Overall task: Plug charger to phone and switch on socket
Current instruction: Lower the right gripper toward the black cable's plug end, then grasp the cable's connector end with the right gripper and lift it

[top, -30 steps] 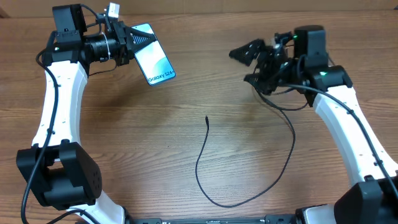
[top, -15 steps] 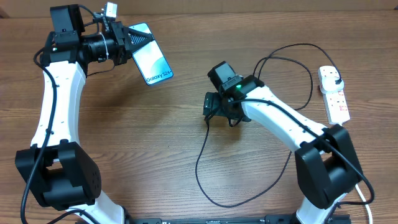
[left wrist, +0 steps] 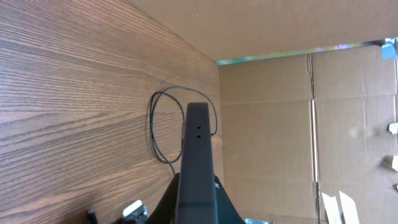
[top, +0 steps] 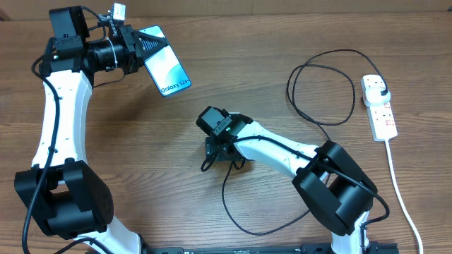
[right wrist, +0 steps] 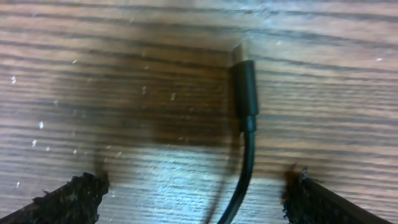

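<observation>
The phone (top: 167, 68), lit light blue with dark "Galaxy S24+" text, is held up off the table at the upper left by my left gripper (top: 145, 48), which is shut on it. In the left wrist view its dark edge (left wrist: 198, 155) rises between the fingers (left wrist: 198, 202). The charger, a thin black cable (top: 321, 92), loops across the table to a black plug head (top: 377, 86) in the white socket (top: 381, 116) at the right. My right gripper (top: 222, 152) is open, low over the connector tip (right wrist: 244, 87). Its fingers (right wrist: 202, 202) straddle the cable.
The socket's white cord (top: 404, 204) runs down the right edge of the table. A cardboard wall (left wrist: 280, 124) stands behind the table. The cable's lower loop (top: 268, 227) lies near the front edge.
My right arm has swung from the upper right down and left to the cable's tip at the table's middle, uncovering the socket. The left gripper has shifted the phone slightly left.
</observation>
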`<state>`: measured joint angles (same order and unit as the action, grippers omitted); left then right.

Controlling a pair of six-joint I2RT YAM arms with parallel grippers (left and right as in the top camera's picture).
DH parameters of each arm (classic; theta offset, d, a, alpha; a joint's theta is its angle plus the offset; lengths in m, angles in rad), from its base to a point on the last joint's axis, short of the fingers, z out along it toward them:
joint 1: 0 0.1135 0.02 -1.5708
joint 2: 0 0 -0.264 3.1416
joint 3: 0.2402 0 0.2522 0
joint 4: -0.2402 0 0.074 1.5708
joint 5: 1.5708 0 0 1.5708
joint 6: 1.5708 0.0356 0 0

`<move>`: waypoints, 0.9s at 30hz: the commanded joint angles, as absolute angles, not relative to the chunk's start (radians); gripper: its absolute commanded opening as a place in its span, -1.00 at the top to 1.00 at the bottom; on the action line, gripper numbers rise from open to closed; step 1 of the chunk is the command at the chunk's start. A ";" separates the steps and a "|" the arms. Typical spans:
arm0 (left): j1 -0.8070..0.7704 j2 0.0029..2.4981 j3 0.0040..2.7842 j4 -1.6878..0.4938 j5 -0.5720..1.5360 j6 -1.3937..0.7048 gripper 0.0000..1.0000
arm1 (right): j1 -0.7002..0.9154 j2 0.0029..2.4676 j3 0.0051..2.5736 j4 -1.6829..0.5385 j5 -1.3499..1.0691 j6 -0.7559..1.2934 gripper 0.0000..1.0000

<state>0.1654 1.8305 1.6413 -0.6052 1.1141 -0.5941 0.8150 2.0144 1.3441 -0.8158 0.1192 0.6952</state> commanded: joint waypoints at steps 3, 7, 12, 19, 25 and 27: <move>0.171 1.807 1.649 -0.611 1.180 -0.495 0.92 | 0.776 2.012 1.340 -0.775 0.157 0.707 -0.56; 0.171 1.807 1.649 -0.624 1.179 -0.493 0.92 | 0.738 2.012 1.340 -0.755 0.156 0.706 0.13; 0.171 1.807 1.649 -0.624 1.178 -0.493 0.92 | 0.729 2.013 1.340 -0.768 0.134 0.707 0.92; 0.171 1.807 1.649 -0.624 1.144 -0.493 0.92 | 0.719 2.007 1.354 -0.792 0.012 0.706 0.92; 0.171 1.807 1.649 -0.612 1.145 -0.498 0.92 | 0.626 1.968 1.474 -0.755 -0.664 0.498 0.92; 0.171 1.807 1.649 -0.604 1.145 -0.516 0.92 | 0.591 1.964 1.482 -0.671 -0.855 0.492 0.92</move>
<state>0.1654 1.8305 1.6413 -0.6189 1.1252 -0.5129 0.6361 2.0121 1.4319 -0.7372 -0.4675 0.5552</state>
